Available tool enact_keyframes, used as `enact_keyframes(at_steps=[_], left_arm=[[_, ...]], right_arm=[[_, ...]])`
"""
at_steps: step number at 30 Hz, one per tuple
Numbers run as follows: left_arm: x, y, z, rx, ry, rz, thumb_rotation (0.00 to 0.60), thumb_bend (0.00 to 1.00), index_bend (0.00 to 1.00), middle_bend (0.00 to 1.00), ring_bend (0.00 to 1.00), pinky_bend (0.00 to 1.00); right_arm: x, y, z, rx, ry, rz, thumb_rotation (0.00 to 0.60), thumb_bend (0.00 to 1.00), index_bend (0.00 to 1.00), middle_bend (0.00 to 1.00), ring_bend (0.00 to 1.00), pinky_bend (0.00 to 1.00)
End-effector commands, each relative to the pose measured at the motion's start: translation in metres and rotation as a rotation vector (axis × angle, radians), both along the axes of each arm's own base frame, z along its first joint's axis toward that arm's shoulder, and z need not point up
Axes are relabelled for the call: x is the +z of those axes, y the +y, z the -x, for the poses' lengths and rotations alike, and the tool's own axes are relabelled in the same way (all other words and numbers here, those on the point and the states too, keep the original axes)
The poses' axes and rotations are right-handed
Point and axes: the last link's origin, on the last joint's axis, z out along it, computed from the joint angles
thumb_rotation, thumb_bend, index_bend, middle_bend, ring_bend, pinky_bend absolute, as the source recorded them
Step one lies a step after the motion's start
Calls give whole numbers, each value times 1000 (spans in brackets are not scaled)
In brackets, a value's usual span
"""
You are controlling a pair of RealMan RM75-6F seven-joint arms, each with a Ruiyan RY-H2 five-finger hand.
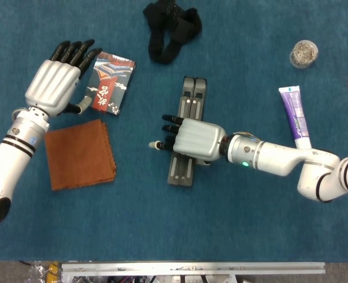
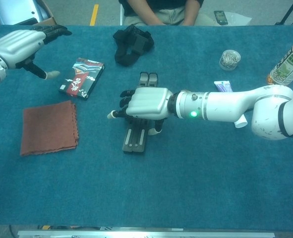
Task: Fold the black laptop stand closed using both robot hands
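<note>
Blue cloth bears the laptop stand (image 1: 188, 131) lengthwise away from the robot, right hand (image 1: 196, 139) spread-fingered atop

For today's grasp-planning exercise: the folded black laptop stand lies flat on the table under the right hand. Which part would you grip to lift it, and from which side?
Probably the near end of the black laptop stand, which juts out bare below the right hand. Its two bars now lie together as one narrow strip, so fingers could pinch across its width, coming down from above. The middle is covered by that hand; the left hand hovers far off.

Both arms are covered in white shells. The left hand (image 1: 57, 82) and the right hand (image 1: 192, 137) are made with silver backs and black fingers. A green light is seen at the right wrist.
</note>
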Motion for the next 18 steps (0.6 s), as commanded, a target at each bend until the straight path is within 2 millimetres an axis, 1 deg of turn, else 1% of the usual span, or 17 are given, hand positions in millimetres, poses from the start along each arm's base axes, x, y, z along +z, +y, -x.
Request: enact_keyframes(at_steps=[1,2,5,8,10,12,16,18], left_arm=[[0,0,0,-2,0,0,600,284,0,0,0,0],[0,0,-1,-2,0,0,600,284,0,0,0,0],[1,-1,-2,-5,-3,-1,600,284,0,0,0,0],[2,-2,-3,-8,-3,0,600,284,0,0,0,0],[3,-3,-3,-13,4,0,600,285,0,0,0,1],[3,-5,-2,-20,11,-4,600,284,0,0,0,1],[8,-10,2,-24,23,-23,600,285,0,0,0,0],[12,-13,4,-21,20,-39,600,284,0,0,0,0]], right_arm=[[1,1,0,0,-3,-1,600,241,0,434,135,1],[2,1,0,-3,-6,-5,600,237,0,401,122,0],[6,2,-1,0,-13,-2,600,216,0,174,12,0],[12,3,-1,-13,-41,16,600,215,0,77,0,0],[18,3,-1,-29,-73,41,600,215,0,34,0,1],[24,3,0,-48,-107,66,600,215,0,10,0,0],[46,1,6,-107,-191,153,600,214,0,3,0,0],[61,1,13,-146,-234,221,600,213,0,4,0,1]])
